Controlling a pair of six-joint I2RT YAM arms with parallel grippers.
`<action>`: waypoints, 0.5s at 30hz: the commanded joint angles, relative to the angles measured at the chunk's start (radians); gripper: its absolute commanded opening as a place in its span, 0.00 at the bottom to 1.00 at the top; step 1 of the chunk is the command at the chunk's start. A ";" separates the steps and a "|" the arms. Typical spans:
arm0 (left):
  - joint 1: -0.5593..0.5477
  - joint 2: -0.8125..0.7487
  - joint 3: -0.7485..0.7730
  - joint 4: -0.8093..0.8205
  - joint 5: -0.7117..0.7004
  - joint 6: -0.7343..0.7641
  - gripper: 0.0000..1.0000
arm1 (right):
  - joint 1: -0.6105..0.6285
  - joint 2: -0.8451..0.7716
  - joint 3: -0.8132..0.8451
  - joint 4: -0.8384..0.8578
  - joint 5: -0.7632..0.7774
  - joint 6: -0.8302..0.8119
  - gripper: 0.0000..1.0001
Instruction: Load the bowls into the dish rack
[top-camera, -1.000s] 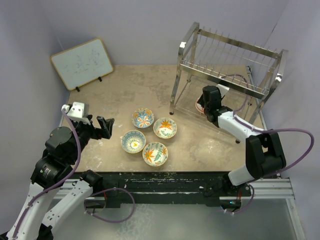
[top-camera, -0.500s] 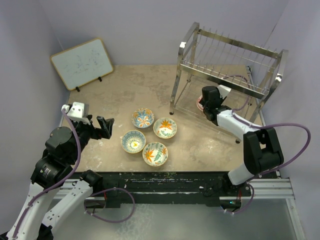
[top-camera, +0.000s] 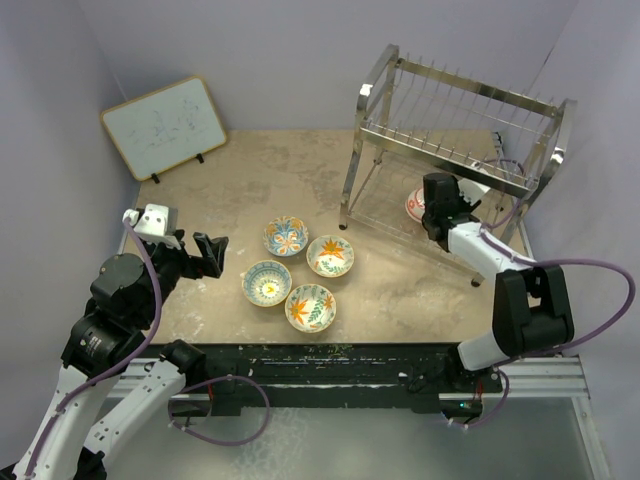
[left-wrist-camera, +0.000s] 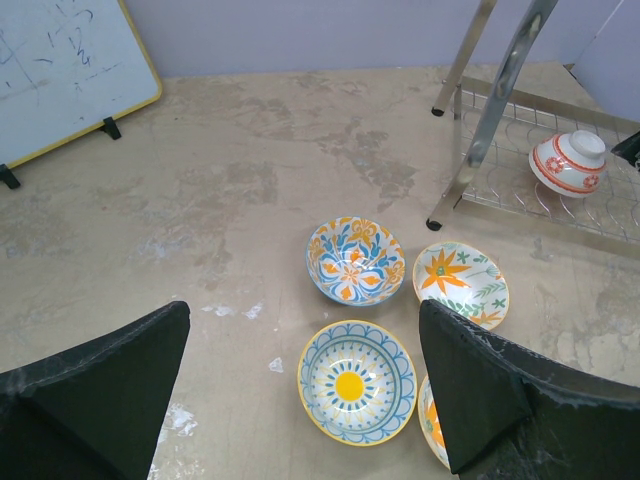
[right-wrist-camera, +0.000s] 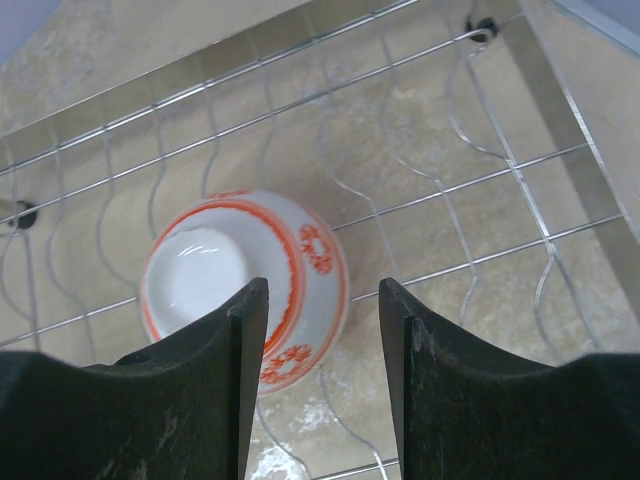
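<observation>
The right gripper (right-wrist-camera: 320, 295) had slid rightward along the lower tier of the tall chrome wire dish rack (top-camera: 455, 130). That bared the small cream ceramic bowl with red-orange bands (top-camera: 415, 204), which a second earlier had shown only as a red sliver beside it. The bowl lay foot up on the lower tier's thin wires, about midway along it. The gripper's black fingers were spread and stood clear of the bowl, just to its right.

The rack stood at the far-right corner of a beige, mottled stone-look table (top-camera: 280, 170), enclosed by plain pale-lilac walls (top-camera: 280, 50). A wood-framed whiteboard (top-camera: 165, 125) leaned at the far-left corner.

Near the middle of the table, toward its near edge, four round floral bowls sat upright in a tight cluster, as they had before:
- a blue-and-orange bowl (top-camera: 286, 236)
- an orange-flower bowl (top-camera: 330, 255)
- a blue-ringed bowl with a yellow centre (top-camera: 267, 283)
- a green-leaf bowl (top-camera: 311, 307)

The left gripper (top-camera: 212, 252) had not shifted. It hung over the near-left part of the table with its jaws wide apart and empty.
</observation>
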 joint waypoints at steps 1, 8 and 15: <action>0.005 -0.003 0.007 0.032 -0.009 -0.001 0.99 | -0.042 -0.020 0.008 -0.049 0.098 0.062 0.51; 0.006 -0.002 0.004 0.034 -0.011 -0.001 0.99 | -0.043 -0.152 -0.113 0.127 -0.071 -0.041 0.52; 0.006 0.002 -0.006 0.036 -0.006 -0.006 0.99 | -0.039 -0.170 -0.164 0.163 -0.265 -0.142 0.52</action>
